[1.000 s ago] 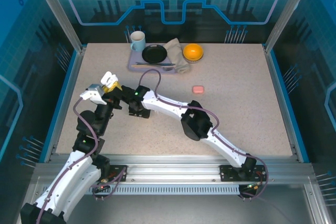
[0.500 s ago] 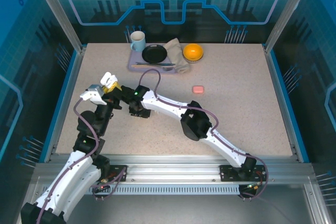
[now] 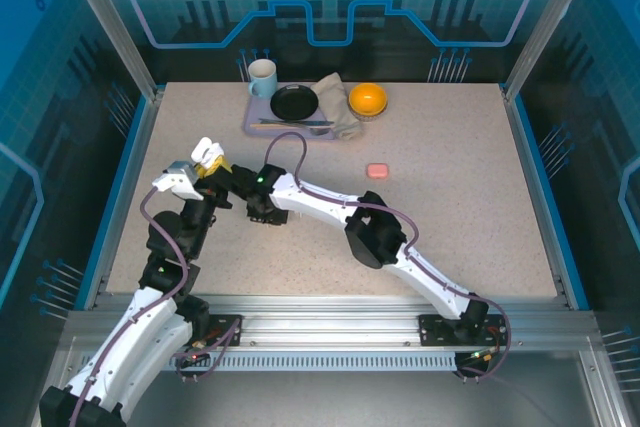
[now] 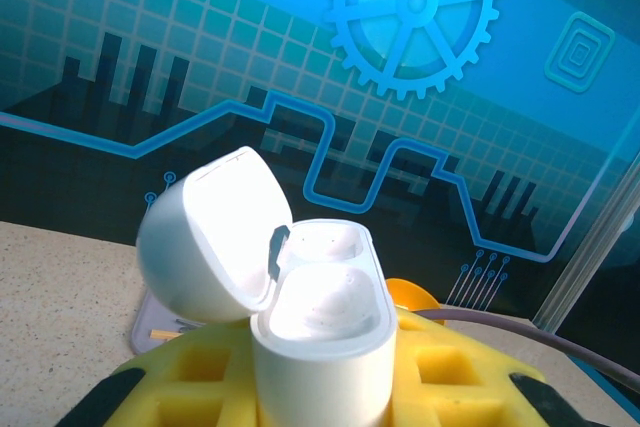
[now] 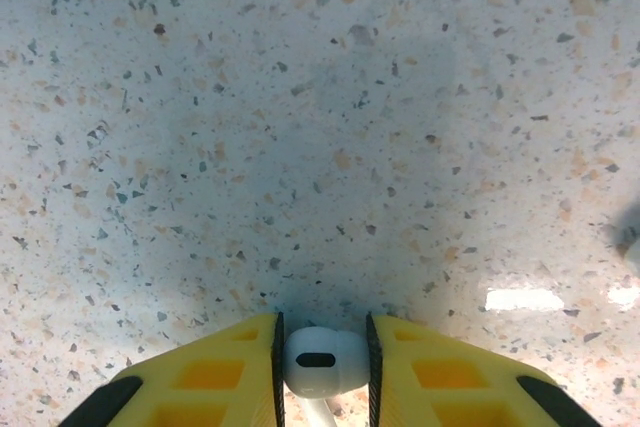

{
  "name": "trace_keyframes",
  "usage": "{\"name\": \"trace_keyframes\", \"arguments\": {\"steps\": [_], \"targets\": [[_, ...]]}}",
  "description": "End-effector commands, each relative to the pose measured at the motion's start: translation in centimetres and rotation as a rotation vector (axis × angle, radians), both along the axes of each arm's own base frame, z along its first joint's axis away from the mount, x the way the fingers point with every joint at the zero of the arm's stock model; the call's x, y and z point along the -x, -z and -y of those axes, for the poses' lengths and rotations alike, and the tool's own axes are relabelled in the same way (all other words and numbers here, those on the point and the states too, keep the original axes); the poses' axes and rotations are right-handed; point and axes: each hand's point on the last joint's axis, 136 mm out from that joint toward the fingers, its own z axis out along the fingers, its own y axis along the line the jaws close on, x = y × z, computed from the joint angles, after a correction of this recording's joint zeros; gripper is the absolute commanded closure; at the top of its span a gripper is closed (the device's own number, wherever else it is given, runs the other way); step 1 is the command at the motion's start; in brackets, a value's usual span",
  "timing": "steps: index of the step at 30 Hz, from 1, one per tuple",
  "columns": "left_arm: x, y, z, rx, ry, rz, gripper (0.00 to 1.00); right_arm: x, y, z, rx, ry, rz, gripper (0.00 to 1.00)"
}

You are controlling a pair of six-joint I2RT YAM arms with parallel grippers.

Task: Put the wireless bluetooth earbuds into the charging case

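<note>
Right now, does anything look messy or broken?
Nothing looks spilled or broken. The left gripper holds the white case with its lid open, the right gripper pinches an earbud, and a pink case lies alone mid-table.

My left gripper is clamped on the white charging case. My yellow fingers press it from both sides and the case stands upright. Its lid hangs open, tipped over to the left. Two pale hollows face up inside. Behind it is the speckled table. Something orange peeks past the case, a grey cable runs on the right, and the blue gear wall is beyond.
</note>
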Motion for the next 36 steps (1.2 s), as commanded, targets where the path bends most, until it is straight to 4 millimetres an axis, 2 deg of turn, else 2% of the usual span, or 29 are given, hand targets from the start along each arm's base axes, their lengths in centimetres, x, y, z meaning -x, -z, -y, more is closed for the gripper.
{"name": "trace_keyframes", "arguments": {"steps": [1, 6, 11, 14, 20, 26, 30, 33, 36], "targets": [[0.2, -0.9, -0.3, 0.005, -0.010, 0.034, 1.00, 0.2, -1.8, 1.2, 0.027, -0.011, 0.052, 0.75], [0.0, -1.1, 0.2, -0.007, 0.012, 0.029, 1.00, 0.2, -3.7, 2.3, 0.022, -0.014, 0.091, 0.76], [-0.3, -1.0, 1.2, -0.026, 0.060, 0.014, 1.00, 0.6, -5.6, 4.4, 0.014, -0.002, 0.123, 0.76], [-0.5, -1.1, 2.2, -0.050, 0.116, 0.014, 1.00, 0.5, -7.0, 6.2, -0.006, 0.013, 0.154, 0.77], [-0.1, -1.1, 5.8, -0.150, 0.307, 0.034, 1.00, -0.7, -10.3, 11.6, -0.020, 0.046, 0.234, 0.77], [0.1, -0.6, 9.4, -0.213, 0.495, 0.067, 1.00, -3.1, -15.8, 17.6, -0.071, 0.090, 0.367, 0.77], [0.7, 0.0, 13.0, -0.324, 0.604, 0.097, 1.00, -4.4, -20.3, 21.3, -0.120, 0.115, 0.481, 0.77], [0.6, 0.3, 14.9, -0.369, 0.635, 0.111, 1.00, -4.8, -24.0, 23.0, -0.180, 0.116, 0.575, 0.77], [0.0, 0.1, 15.9, -0.364, 0.622, 0.132, 1.00, -5.0, -27.5, 23.6, -0.249, 0.094, 0.671, 0.77]]}}
